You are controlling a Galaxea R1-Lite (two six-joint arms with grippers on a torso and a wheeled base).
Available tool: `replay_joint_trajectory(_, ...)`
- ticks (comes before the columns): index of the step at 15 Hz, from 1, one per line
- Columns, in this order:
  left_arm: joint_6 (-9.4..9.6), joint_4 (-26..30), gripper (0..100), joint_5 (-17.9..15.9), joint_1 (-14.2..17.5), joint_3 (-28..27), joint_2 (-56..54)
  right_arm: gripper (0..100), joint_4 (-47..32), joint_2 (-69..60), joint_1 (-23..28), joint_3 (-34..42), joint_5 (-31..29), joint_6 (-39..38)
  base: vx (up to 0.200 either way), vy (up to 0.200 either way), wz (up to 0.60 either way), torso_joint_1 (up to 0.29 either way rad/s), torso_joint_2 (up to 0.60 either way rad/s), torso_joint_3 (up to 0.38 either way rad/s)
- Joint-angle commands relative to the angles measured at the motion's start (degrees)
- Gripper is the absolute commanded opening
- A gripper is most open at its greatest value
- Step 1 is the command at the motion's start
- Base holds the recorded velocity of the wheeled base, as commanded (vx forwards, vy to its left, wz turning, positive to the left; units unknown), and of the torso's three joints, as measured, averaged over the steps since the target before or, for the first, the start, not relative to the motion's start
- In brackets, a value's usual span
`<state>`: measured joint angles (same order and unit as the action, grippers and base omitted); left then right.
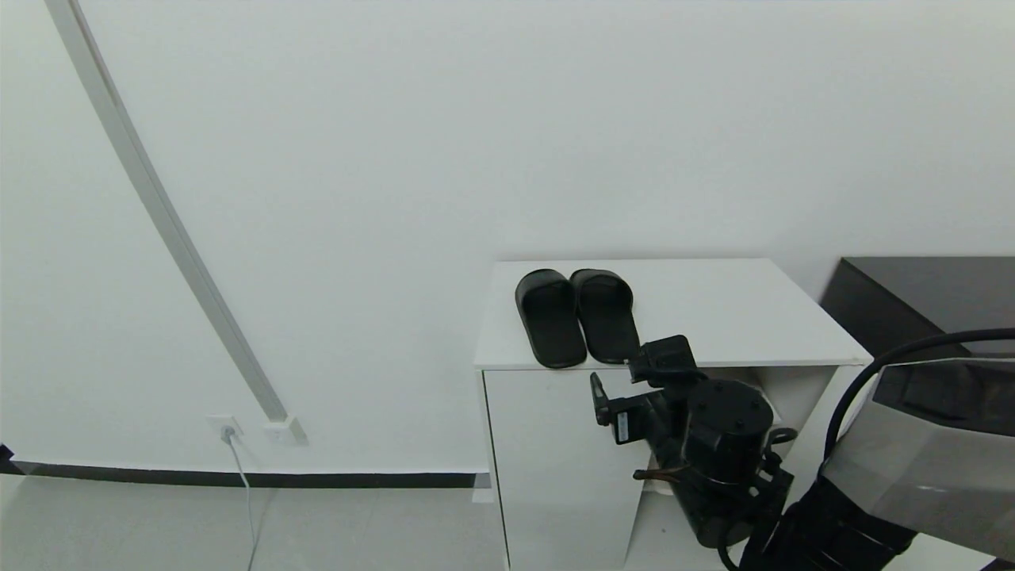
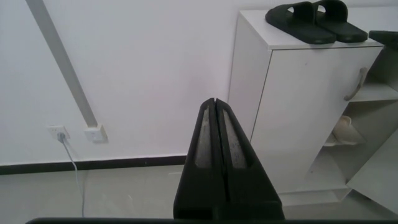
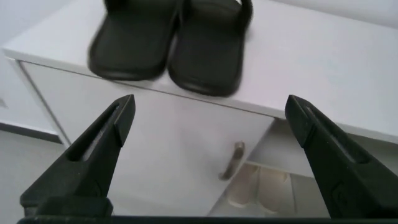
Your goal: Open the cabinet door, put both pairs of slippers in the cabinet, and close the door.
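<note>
A pair of black slippers (image 1: 575, 316) lies side by side on top of the white cabinet (image 1: 737, 309), near its front left edge. The cabinet's left door (image 1: 555, 460) is closed, with a handle (image 3: 233, 160) at its inner edge. The right side stands open, and pale slippers (image 2: 344, 130) rest on a shelf inside. My right gripper (image 3: 210, 102) is open wide in front of the cabinet, just below the black slippers (image 3: 171, 46) and apart from them. My left gripper (image 2: 214, 106) is shut and holds nothing, well back from the cabinet's left side.
The open right door (image 2: 379, 168) swings out toward me. A dark piece of furniture (image 1: 928, 293) stands right of the cabinet. On the wall to the left are a slanted cable duct (image 1: 158, 206) and a socket with a cable (image 1: 226, 428) running down to bare floor.
</note>
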<state>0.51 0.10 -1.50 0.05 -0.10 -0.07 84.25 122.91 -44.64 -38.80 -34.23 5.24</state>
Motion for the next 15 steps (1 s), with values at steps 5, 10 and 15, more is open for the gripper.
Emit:
replay_joint_trajectory(5, -0.07, 0.0, 0, 0.0, 0.0, 0.0, 0.1, 100, -25.1, -3.6, 0.1, -17.8, 0.9, -6.8, 0.0, 0.0, 0.0, 0.0, 0.0, 0.0)
replay_joint_trajectory(10, -0.07, 0.0, 0, 0.0, 0.0, 0.0, 0.1, 100, -51.4, -6.5, 0.1, -33.9, 1.6, -16.2, 0.0, 0.0, 0.0, 0.0, 0.0, 0.0)
replay_joint_trajectory(15, 0.02, 0.0, 0, 0.0, 0.0, 0.0, 0.1, 100, -57.0, -6.1, -0.4, -35.1, 2.5, -19.0, 0.12, 0.0, 0.0, 0.001, 0.0, 0.0)
